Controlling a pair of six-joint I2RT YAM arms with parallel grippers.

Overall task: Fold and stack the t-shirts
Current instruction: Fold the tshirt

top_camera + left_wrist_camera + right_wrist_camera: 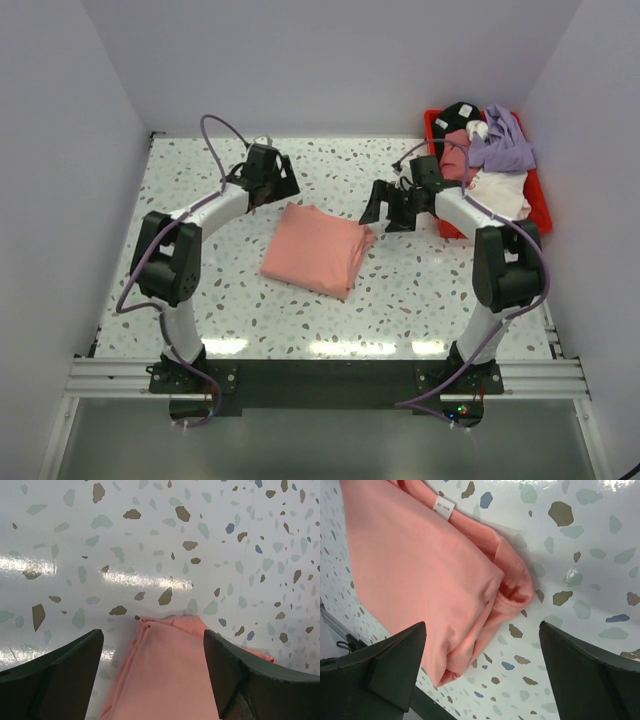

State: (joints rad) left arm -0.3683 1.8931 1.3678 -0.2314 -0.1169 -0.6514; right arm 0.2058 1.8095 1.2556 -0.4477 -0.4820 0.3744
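Left pincer [152, 639], right pincer [482, 627] spread, salmon t-shirt [317, 248], speckled table [410, 292], white walls [330, 60]

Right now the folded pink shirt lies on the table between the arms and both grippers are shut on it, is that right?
No. The pink shirt lies folded on the table between the arms, but both grippers are open: the left wrist view shows the left gripper spread wide, the right wrist view the right gripper.
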